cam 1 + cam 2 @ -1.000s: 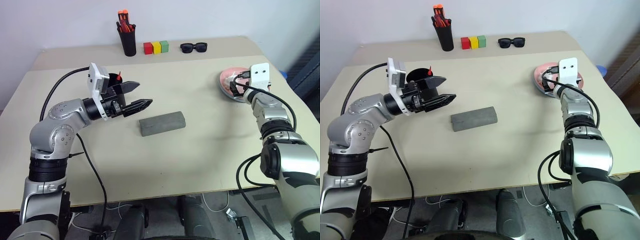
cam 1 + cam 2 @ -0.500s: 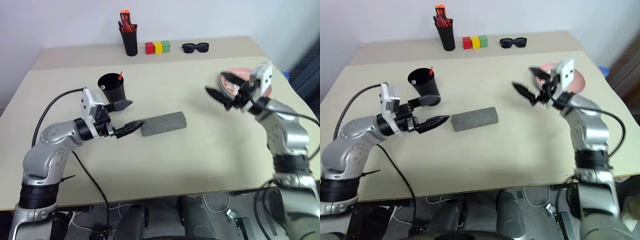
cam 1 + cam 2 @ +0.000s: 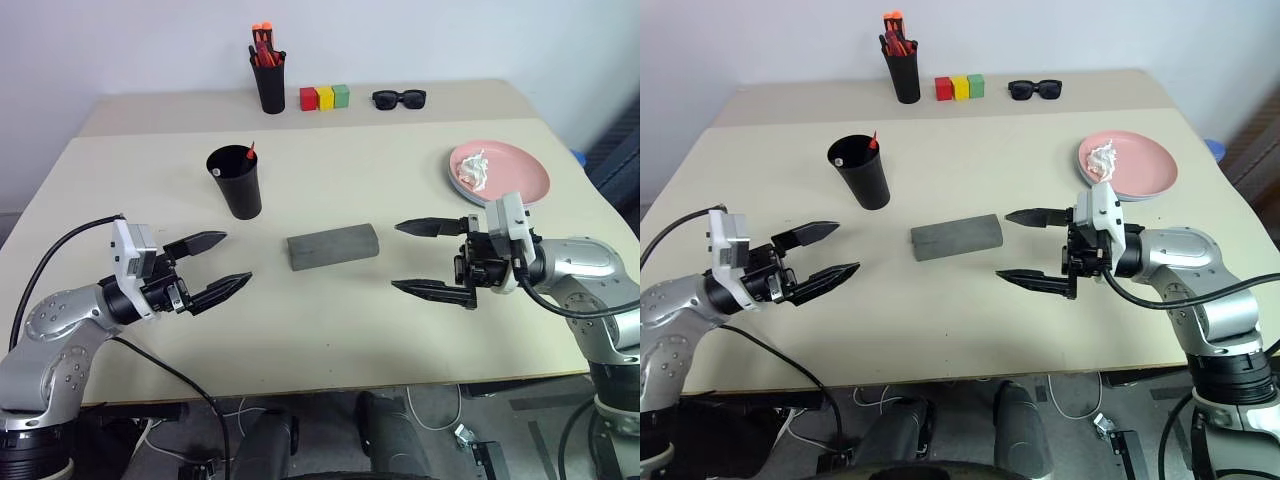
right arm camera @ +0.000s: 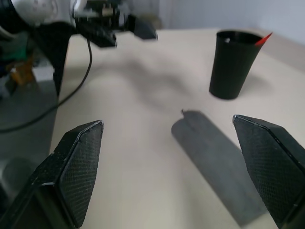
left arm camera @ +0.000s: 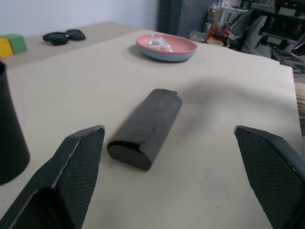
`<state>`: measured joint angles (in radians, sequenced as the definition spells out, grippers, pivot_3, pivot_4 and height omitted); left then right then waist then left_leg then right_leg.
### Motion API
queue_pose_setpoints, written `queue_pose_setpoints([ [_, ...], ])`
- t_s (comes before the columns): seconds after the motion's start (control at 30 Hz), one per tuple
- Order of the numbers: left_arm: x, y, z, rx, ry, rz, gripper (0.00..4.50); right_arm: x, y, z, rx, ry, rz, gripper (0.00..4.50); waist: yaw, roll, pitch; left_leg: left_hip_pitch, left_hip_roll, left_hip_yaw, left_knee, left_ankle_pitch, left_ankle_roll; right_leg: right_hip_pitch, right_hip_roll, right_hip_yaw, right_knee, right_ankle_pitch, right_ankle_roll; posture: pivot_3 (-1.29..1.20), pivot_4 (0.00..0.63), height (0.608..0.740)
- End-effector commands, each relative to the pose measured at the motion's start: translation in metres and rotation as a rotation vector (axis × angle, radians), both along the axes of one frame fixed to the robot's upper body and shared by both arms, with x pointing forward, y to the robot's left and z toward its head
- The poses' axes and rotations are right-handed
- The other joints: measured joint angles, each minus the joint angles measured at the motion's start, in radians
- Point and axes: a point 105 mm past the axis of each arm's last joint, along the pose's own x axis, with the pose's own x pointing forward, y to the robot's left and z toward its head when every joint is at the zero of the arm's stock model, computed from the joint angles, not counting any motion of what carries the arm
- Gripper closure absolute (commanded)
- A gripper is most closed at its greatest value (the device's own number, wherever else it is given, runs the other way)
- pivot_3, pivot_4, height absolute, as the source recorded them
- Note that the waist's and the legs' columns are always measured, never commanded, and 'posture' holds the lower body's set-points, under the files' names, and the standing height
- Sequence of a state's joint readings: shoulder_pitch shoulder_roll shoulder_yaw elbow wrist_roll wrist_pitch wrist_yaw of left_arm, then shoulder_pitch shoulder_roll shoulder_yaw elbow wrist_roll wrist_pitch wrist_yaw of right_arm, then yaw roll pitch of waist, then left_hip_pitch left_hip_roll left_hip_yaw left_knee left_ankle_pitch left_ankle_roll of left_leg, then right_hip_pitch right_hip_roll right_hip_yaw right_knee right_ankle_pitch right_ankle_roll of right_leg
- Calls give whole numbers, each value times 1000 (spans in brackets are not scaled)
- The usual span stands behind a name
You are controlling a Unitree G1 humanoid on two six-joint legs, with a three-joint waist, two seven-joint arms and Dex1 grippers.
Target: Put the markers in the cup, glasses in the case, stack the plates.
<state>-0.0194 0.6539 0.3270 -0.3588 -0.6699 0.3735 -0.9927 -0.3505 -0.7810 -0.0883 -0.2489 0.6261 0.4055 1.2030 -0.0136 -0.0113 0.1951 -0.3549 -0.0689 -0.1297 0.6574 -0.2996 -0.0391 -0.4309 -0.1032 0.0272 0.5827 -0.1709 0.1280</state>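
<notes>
The markers (image 3: 247, 152) stand in the black cup (image 3: 235, 181), upper left of centre; I count a red tip and a white end poking out. The grey case (image 3: 333, 246) lies shut mid-frame, and one pink plate (image 3: 510, 171) sits on a blue one at right, crumpled paper on top. Both arms have pulled back from cup and plates in the last second: the left gripper (image 3: 214, 267) and right gripper (image 3: 430, 258) now hang wide and empty either side of the case. That looks like finished work. Two grippers, two cups, one case, two plates.
</notes>
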Motion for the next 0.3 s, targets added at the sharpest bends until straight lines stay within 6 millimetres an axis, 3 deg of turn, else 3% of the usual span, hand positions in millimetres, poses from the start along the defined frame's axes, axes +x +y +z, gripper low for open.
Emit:
queue_pose_setpoints([
  [0.03,1,3,-1,26,-60,17,0,2,1,15,-8,-68,1,63,1,0,0,0,0,0,0,0,0,0,0,0,0,0,0,0,150,740],
  [0.3,-2,6,-10,40,-52,8,0,-5,-13,4,-41,-39,-42,63,4,0,0,-1,0,0,1,0,1,0,0,0,-2,0,0,0,150,740],
])
